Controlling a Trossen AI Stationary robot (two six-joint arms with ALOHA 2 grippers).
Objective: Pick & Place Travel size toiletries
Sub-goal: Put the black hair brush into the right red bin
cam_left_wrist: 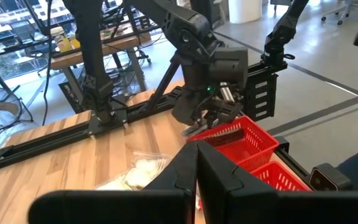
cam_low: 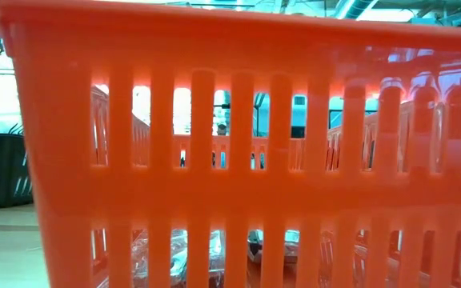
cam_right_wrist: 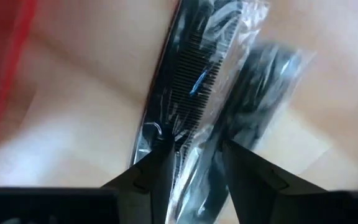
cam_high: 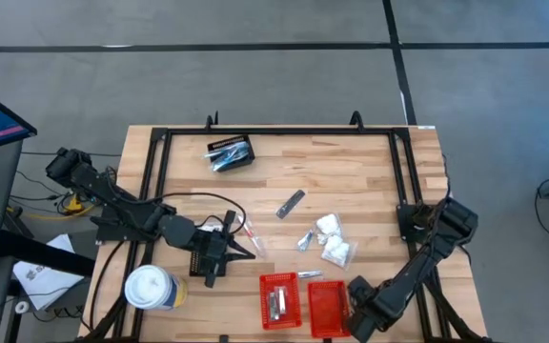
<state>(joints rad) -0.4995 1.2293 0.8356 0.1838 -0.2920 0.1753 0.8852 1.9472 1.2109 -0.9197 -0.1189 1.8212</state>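
Pale wood table point(cam_high: 351, 162) below, grey floor all round. Right pincer point(cam_right_wrist: 194, 155) part open over a dark comb in clear wrap point(cam_right_wrist: 191, 81), fingers still apart near one end. Comb lies on the table beside the red basket point(cam_left_wrist: 253, 134), under the open fingers. Long axis running out through the gap between the fingers, roughly level judging by the left wrist view, teeth in a row along it. Far end pointing away from the pincer.

Risks from here:
- Slippery wrap and an off-centre hold once closed, so likely to swivel or slide out between the fingers.
- Length close to the basket's width, so may bridge the rim or tip out onto the table if let go while level or not lined up with the basket's long side.
- Loose film may cling to a finger on release.

Left pincer point(cam_left_wrist: 197, 168) waiting with fingers together, well apart from the right one, with white packets point(cam_high: 334, 238) on the table between them.
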